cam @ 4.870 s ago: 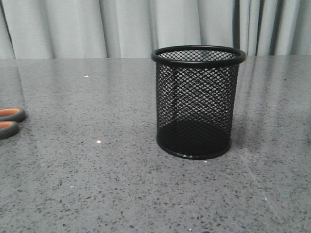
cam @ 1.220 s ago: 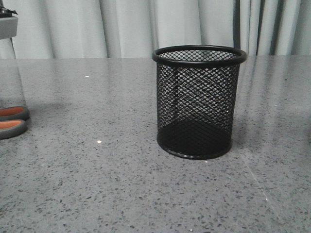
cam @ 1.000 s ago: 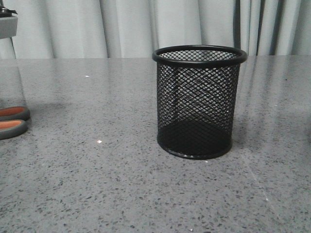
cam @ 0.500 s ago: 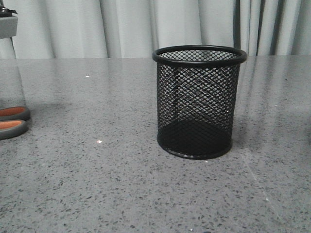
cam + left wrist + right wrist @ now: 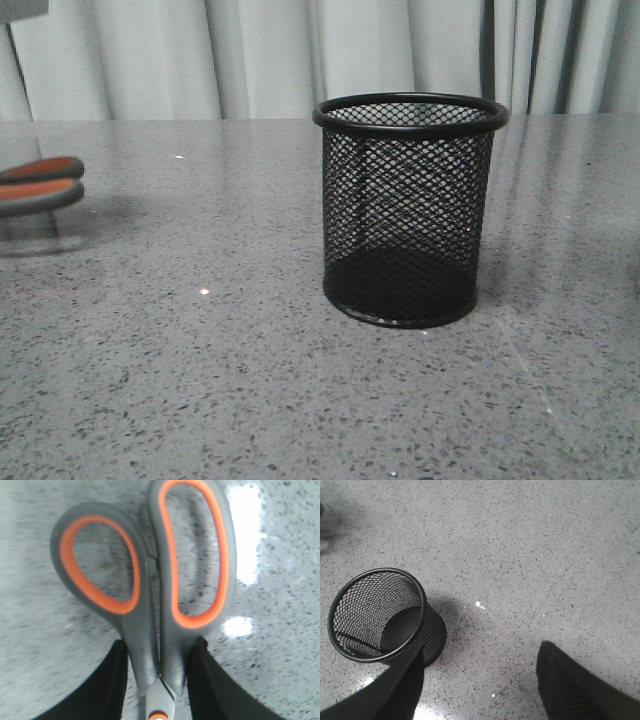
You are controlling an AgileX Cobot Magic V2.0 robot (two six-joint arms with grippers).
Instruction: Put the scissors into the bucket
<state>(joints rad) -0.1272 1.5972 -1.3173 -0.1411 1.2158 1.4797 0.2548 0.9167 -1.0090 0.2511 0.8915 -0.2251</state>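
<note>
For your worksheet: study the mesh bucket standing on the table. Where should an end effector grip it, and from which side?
Grip the bucket by its solid rolled rim, coming from above. It stands upright with its mouth open and empty, so one finger can probably go inside and one outside.

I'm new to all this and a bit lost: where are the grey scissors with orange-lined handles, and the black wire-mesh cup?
Grey scissors with orange-lined handles (image 5: 150, 630), left wrist view, on the handle shanks.
Black wire-mesh cup (image 5: 408, 205), front view, on its mesh wall.

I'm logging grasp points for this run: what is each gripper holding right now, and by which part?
The left gripper clamps the scissors at the handle shanks, near the pivot. The right gripper holds nothing.
</note>
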